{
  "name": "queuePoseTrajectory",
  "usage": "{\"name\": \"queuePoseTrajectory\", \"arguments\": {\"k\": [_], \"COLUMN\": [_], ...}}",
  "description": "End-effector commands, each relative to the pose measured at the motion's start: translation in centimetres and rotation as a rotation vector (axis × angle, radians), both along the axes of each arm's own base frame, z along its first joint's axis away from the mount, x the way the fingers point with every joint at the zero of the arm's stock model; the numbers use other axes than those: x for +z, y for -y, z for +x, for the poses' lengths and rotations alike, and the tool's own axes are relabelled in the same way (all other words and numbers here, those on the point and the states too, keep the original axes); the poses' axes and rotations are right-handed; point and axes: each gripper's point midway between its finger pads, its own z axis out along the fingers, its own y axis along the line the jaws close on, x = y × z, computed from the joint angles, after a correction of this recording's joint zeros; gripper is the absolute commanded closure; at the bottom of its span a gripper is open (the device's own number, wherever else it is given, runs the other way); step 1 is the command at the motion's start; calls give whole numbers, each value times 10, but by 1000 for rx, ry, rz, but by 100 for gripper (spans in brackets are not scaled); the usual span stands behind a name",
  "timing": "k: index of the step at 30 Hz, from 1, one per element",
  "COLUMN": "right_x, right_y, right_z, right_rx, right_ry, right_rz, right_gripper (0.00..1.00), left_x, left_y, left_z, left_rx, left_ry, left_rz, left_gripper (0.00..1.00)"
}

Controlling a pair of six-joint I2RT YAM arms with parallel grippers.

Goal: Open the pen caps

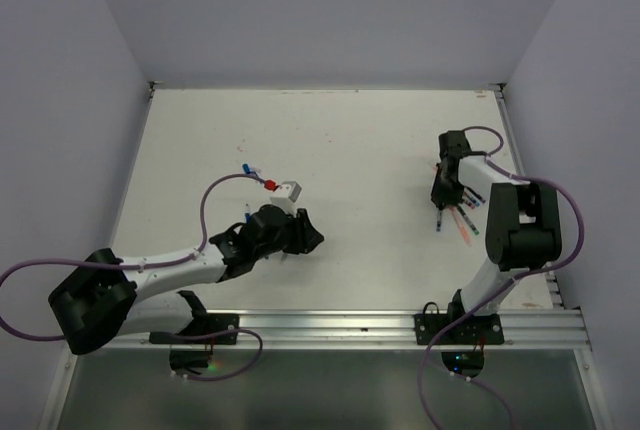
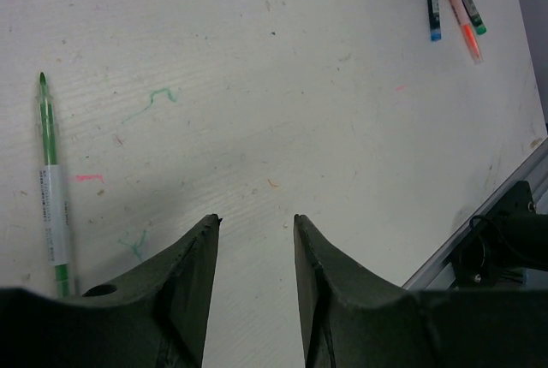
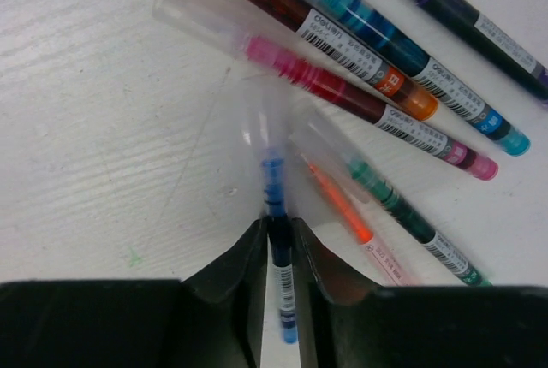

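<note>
The right gripper (image 3: pixel 278 224) is clamped on the barrel of the slim blue-ink pen (image 3: pixel 272 184) at lower centre of the right wrist frame. Its clear plastic cap (image 3: pixel 259 128) points up-frame. The left gripper (image 2: pixel 255 231) hangs open and empty. I'd hold the barrel firmly, then pull the cap straight along the pen.

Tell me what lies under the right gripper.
Under the right gripper, a blue pen is pinched between the fingers, clear cap pointing away. An orange pen and a green pen lie beside it; the gripper covers their near ends.
</note>
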Motion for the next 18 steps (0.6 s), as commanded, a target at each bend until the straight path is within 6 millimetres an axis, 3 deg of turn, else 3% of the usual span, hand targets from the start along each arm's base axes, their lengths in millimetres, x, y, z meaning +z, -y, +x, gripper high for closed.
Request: {"name": "queuePoseTrajectory", "arguments": {"k": [1, 5, 8, 10, 14, 18], "right_x": [-23, -19, 2, 20, 79, 115], "right_y": [-9, -39, -67, -95, -176, -236], "right_z": [-8, -6, 0, 0, -13, -33], "right_rx": [30, 114, 175, 222, 341, 318], "right_ry": [-36, -14, 49, 99, 289, 397], "right_rz": [58, 168, 223, 251, 418, 606], "right_gripper": [80, 100, 100, 100, 100, 100], "left_x": [9, 11, 17, 26, 47, 57], "left_y": [1, 1, 3, 10, 24, 28], "left_z": [0, -1, -3, -10, -21, -20], "left_rx": [-19, -18, -42, -91, -177, -172], "left_ry": [46, 48, 60, 70, 107, 108], "left_rz": [-21, -26, -45, -91, -204, -249], "left_gripper": [57, 57, 56, 53, 41, 40]}}
